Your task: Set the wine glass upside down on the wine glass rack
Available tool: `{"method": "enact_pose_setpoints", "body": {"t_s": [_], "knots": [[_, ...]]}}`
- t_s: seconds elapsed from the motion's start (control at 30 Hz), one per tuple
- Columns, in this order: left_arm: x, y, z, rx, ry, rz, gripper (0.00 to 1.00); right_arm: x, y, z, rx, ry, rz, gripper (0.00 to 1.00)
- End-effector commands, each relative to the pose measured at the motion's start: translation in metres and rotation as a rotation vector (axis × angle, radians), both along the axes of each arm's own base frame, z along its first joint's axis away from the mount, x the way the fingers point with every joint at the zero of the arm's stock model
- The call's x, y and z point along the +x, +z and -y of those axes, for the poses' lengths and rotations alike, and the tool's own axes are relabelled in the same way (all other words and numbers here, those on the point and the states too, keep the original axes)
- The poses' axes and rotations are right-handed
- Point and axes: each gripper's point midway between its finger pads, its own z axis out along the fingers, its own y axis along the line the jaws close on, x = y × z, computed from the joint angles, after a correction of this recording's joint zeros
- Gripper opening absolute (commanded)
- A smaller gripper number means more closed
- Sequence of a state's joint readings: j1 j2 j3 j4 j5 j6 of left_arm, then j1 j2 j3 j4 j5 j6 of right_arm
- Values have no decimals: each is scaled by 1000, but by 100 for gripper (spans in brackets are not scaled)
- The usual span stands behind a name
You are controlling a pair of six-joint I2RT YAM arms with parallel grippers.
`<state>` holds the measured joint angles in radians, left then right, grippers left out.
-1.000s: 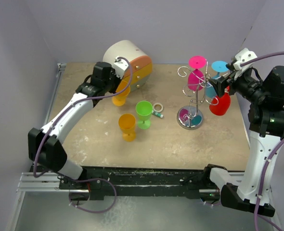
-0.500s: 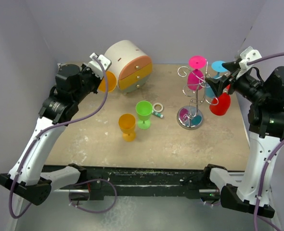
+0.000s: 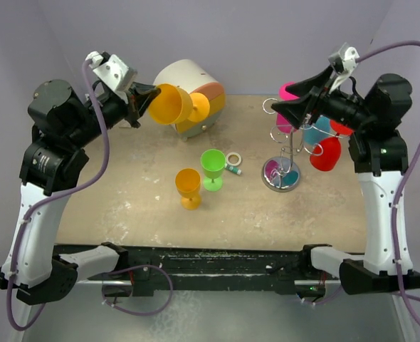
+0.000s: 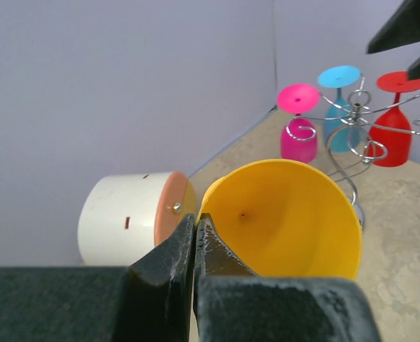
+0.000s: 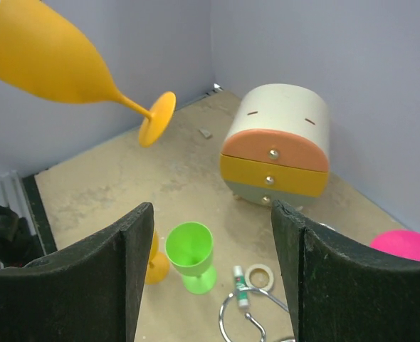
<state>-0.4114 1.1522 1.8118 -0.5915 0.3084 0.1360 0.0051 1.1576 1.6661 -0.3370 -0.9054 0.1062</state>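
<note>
An orange wine glass (image 3: 171, 105) hangs on its side in the air at the back left, mouth toward the left wrist camera, foot (image 5: 156, 117) pointing right. My left gripper (image 3: 142, 96) is shut on its rim (image 4: 194, 228). The wine glass rack (image 3: 282, 173) stands at the right on its shiny disc base, with a pink glass (image 4: 299, 132), a blue glass (image 4: 338, 100) and a red glass (image 4: 391, 132) hanging upside down from its scroll arms. My right gripper (image 3: 288, 107) hovers high beside the rack top, open (image 5: 211, 214) and empty.
A green glass (image 3: 212, 167) and a second orange glass (image 3: 189, 187) stand upright mid-table. A tape roll (image 3: 233, 158) and a small tube (image 3: 233, 169) lie beside them. A rounded drawer unit (image 3: 210, 100) sits at the back, behind the held glass.
The left arm has lifted the orange glass well up and tipped it sideways. The right gripper has moved left across the top of the rack, and its jaws have narrowed slightly.
</note>
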Motion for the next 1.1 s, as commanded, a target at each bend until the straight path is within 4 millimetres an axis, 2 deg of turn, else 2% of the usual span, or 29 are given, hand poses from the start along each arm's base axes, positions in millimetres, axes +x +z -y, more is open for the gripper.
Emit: {"method": "enact_pose_setpoints", "body": {"t_s": [0.0, 0.23, 0.37, 0.5, 0.77, 1.0, 1.07], "knots": [[-9, 26, 23, -96, -146, 15, 0, 11, 12, -28, 65, 49, -21, 69], [-9, 31, 33, -107, -196, 27, 0, 35, -17, -79, 108, 182, -155, 68], [-9, 33, 32, -102, -195, 40, 0, 46, -32, -100, 124, 187, -231, 66], [-8, 33, 30, -97, -193, 47, 0, 49, -41, -111, 153, 192, -296, 62], [-1, 28, 32, -91, -201, 40, 0, 36, -54, -136, 184, 299, -381, 57], [1, 25, 33, -84, -209, 42, 0, 39, -60, -146, 193, 308, -417, 42], [0, 24, 33, -82, -213, 41, 0, 38, -61, -148, 197, 311, -424, 35]]}}
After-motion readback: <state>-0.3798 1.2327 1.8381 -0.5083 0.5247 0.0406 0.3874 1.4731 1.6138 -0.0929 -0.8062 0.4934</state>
